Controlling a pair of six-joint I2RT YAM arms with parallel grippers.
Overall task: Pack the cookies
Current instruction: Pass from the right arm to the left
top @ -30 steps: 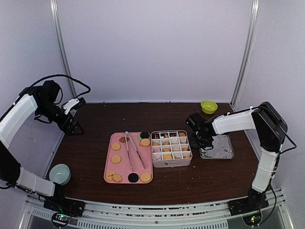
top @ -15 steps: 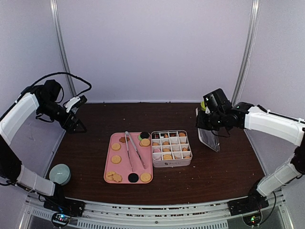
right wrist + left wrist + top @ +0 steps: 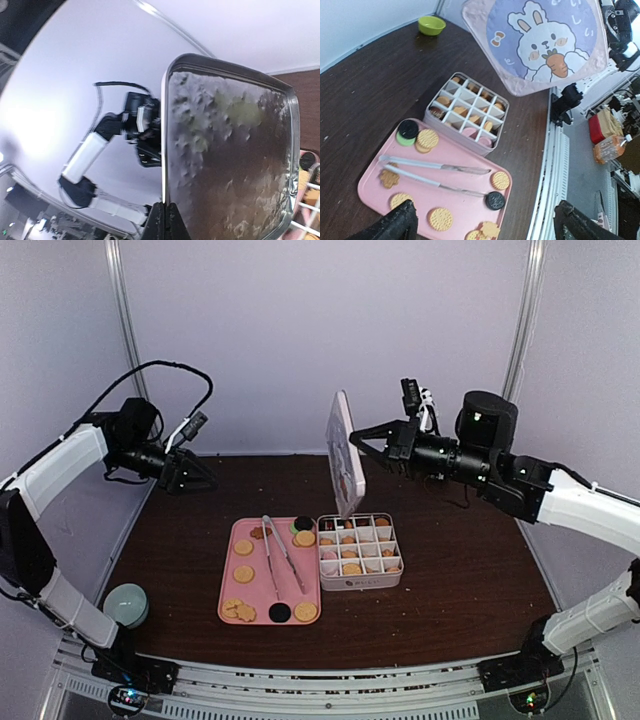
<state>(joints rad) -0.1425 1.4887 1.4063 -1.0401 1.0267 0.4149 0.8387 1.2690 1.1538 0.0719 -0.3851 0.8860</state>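
Golden round cookies (image 3: 243, 573), plus flower-shaped and dark ones, lie on a pink tray (image 3: 255, 592). More sit in the compartments of a pale divided tin (image 3: 360, 583). My right gripper (image 3: 353, 445) is shut on the rim of the tin's lid (image 3: 343, 425), held upright in the air above the tin's far-left corner. The right wrist view shows the lid's metal inside (image 3: 230, 160) and the gripper (image 3: 165, 220) pinching its edge. My left gripper (image 3: 200, 478) hangs open and empty over the table's far left. In its own view the lid's rabbit picture (image 3: 540, 40) faces it, above the cookies (image 3: 440, 218).
Metal tongs (image 3: 281, 555) lie lengthwise on the tray among the cookies, also in the left wrist view as tongs (image 3: 435, 172). A green bowl (image 3: 431, 24) stands at the far right of the table. A grey-green round cup (image 3: 125, 603) sits beside the left arm's base.
The right arm has lifted the lid off the table at the right, swung it left and turned it upright above the tin. The left gripper has risen and shifted right.
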